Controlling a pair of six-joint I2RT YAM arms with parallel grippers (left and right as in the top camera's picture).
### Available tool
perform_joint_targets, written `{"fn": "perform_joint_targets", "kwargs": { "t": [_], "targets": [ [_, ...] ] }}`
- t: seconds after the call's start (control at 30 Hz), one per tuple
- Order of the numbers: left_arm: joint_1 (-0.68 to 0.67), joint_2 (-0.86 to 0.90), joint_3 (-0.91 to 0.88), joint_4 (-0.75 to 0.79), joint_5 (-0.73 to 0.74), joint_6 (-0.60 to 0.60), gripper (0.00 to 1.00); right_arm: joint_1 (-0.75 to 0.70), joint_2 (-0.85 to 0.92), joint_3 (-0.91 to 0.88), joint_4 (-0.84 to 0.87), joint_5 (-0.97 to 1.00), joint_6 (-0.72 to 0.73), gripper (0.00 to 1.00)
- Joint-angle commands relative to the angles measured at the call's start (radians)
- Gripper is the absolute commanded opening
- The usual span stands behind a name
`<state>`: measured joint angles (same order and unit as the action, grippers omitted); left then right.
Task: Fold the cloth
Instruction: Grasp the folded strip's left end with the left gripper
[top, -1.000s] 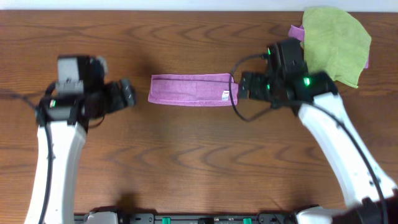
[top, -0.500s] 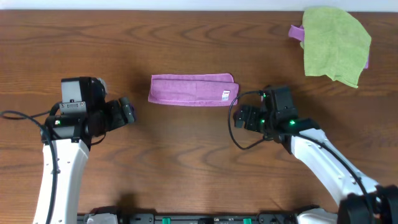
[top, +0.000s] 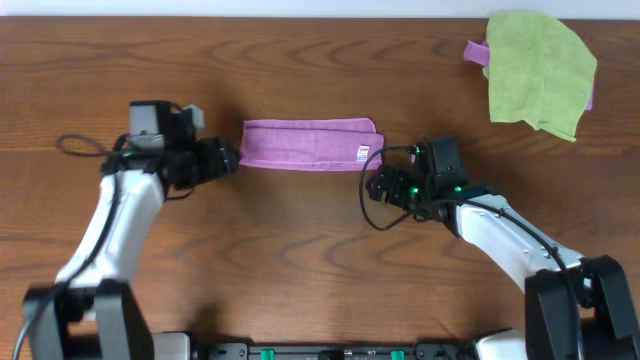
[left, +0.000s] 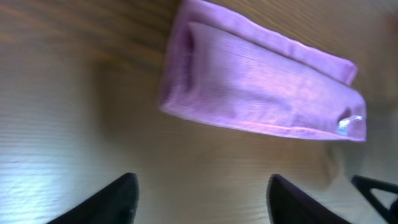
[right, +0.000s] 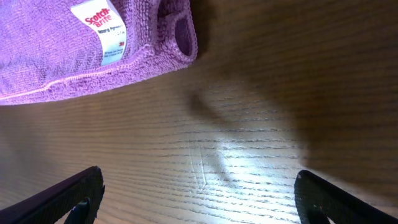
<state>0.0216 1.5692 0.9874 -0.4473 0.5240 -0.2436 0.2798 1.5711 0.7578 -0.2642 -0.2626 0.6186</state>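
We find the purple cloth (top: 308, 145) folded to a strip, one fold likely left; left gripper (top: 228, 158) and right gripper (top: 374, 185) stand spread, empty.

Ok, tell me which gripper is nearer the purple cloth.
Right. The left gripper is still well above the table, by the cloth's left end. The right gripper hangs just on the robot's side of its right end, with a smaller gap.

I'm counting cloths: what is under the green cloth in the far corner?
Purple fabric pokes out from under the green cloth, at its left and right edges; the rest is covered.
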Motion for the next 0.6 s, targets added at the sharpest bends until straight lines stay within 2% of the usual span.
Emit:
{"fn": "perform_joint_targets", "kwargs": {
  "t": [0.0, 0.13, 0.17, 0.3, 0.57],
  "targets": [
    [-0.051, 0.062, -0.003, 0.05, 0.102, -0.025, 0.42, -0.006, 0.002, -0.001, 0.002, -0.011, 0.013, 0.97],
    [-0.111, 0.095, 0.013, 0.128, 0.098, -0.06, 0.11, -0.006, 0.002, -0.001, 0.005, -0.01, 0.013, 0.97],
    [-0.124, 0.097, 0.021, 0.138, 0.085, -0.06, 0.06, -0.006, 0.002, -0.001, 0.004, -0.006, 0.013, 0.97],
    [-0.15, 0.106, 0.058, 0.139, 0.016, -0.071, 0.06, -0.008, 0.002, -0.001, 0.005, -0.006, 0.013, 0.96],
    [-0.155, 0.224, 0.149, 0.131, -0.001, -0.07, 0.06, -0.007, 0.002, -0.001, 0.012, -0.007, 0.013, 0.94]
  ]
}}
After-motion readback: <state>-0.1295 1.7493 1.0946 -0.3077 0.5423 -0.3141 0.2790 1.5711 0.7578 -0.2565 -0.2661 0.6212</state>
